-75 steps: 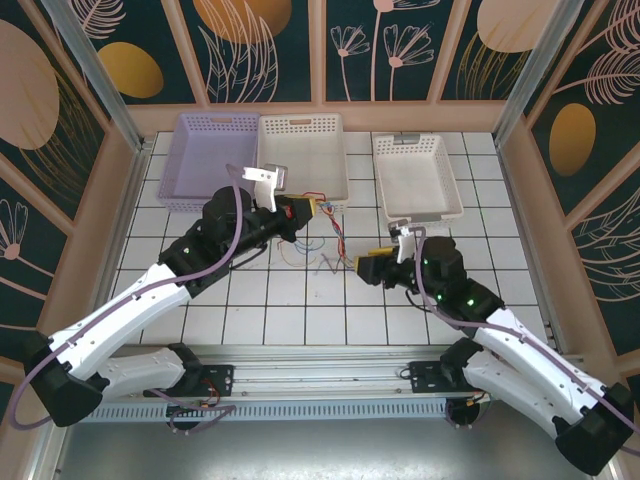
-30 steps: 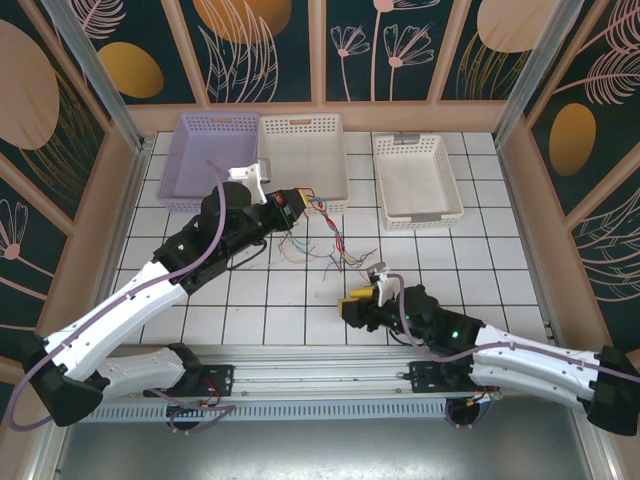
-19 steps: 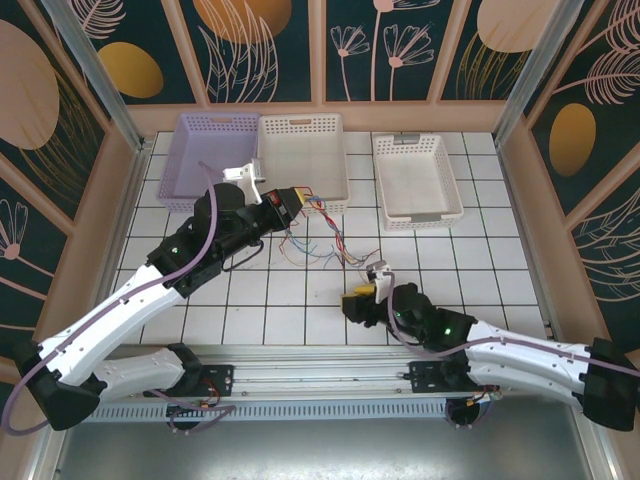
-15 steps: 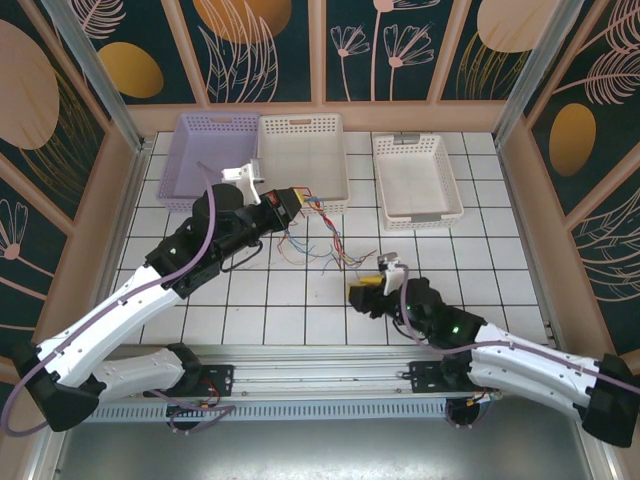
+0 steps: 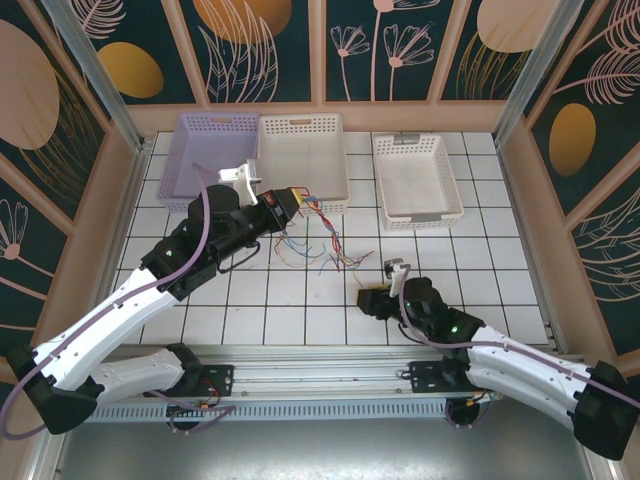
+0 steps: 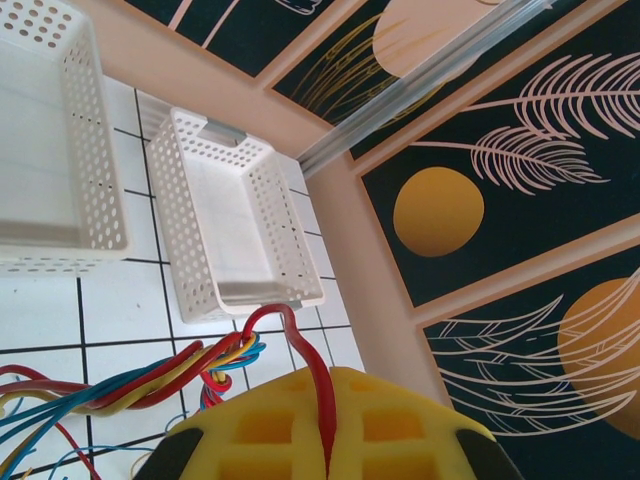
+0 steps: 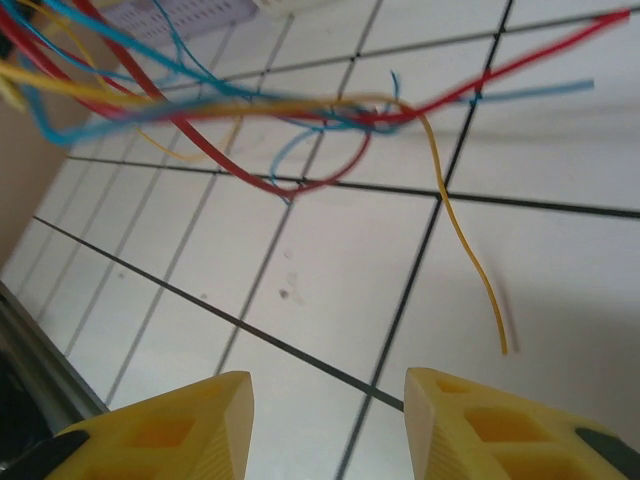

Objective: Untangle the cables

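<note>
Right gripper (image 5: 371,298) had moved. A couple of seconds back it sat at the loose end of the cables (image 5: 318,218), then dropped toward the near edge of the tabletop (image 5: 250,315). Now we found it edging to the right. Its fingers stood partly apart with nothing between them. Through the gap, in the right wrist view, we saw bare tile, and a yellow strand (image 7: 468,258) dangled just ahead, touching neither finger.

Left gripper (image 5: 296,201) had drawn slightly toward the far left, beside the front wall of the middle white basket (image 5: 305,150). We noted it clamped tight on the cables. The left wrist view showed a red strand (image 6: 318,385) pinched in the seam between its yellow fingers, with red, yellow and blue strands twisted together just beyond.

Cables hung from that grip and trailed from the far middle of the tabletop toward its centre, their ends short of the right gripper.

Our reading: bundle anchored, twist not yet undone. We judged the right gripper needed a fresh hold on one strand to draw it free.
</note>
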`<action>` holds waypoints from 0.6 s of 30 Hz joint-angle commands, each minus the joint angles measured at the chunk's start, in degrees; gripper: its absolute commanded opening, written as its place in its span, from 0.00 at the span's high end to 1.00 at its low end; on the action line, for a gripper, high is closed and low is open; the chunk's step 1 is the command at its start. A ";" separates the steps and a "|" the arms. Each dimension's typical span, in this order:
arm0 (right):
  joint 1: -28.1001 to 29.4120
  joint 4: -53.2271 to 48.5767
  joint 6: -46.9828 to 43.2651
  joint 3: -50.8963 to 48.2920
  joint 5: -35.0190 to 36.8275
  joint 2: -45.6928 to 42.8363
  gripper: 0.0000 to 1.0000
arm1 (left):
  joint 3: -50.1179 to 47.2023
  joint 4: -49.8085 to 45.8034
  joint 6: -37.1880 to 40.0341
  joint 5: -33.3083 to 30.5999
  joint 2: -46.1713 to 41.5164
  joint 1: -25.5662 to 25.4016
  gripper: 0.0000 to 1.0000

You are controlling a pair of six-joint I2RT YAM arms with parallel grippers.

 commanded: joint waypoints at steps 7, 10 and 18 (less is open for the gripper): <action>-0.22 11.26 -1.97 -1.41 4.38 6.72 0.56 | 2.12 1.53 -2.17 1.59 -1.29 0.27 1.00; -0.22 16.02 -3.19 -1.51 6.68 8.84 0.53 | 1.84 1.98 -2.84 2.22 -1.38 0.20 1.00; -1.72 24.07 -6.02 0.75 6.83 19.24 0.51 | 2.20 2.21 -3.68 3.06 -1.46 0.23 1.00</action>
